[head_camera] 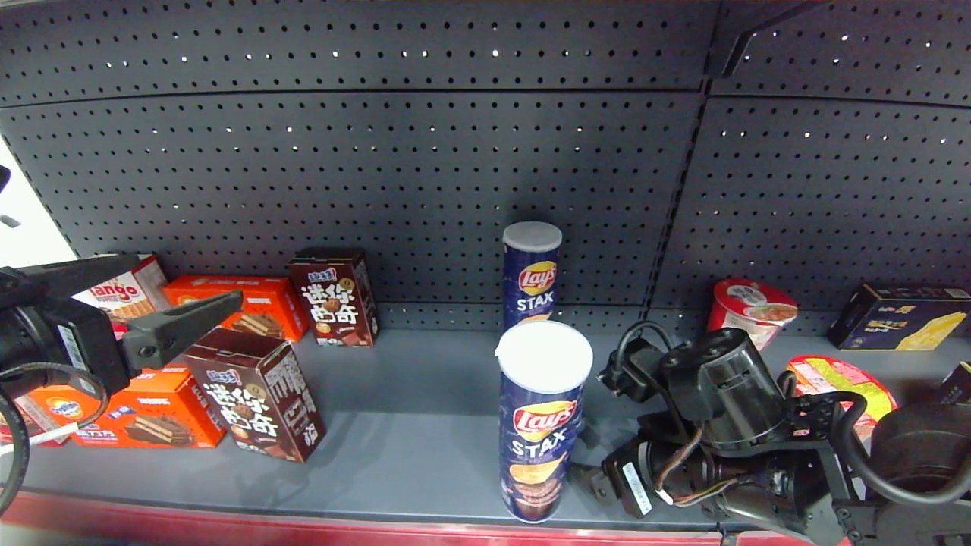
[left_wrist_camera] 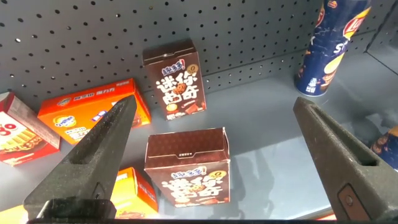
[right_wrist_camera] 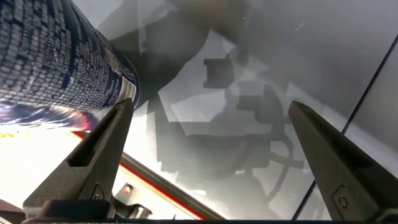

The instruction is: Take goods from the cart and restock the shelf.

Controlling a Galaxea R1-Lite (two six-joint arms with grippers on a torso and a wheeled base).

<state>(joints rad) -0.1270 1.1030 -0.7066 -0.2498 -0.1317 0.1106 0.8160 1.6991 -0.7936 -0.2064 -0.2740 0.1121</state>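
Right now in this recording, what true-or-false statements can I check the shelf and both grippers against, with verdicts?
1. The front tall blue cylindrical chip can with a white lid and the rear can both stand upright. True.
2. The right gripper is clamped on the front can. False: its jaws stand open, with the can beside them.
3. The left gripper hovers open over the nearer brown cardboard box. True.
4. The red-lidded noodle cup stands on the robot's left of the cans. False: it stands on their right.
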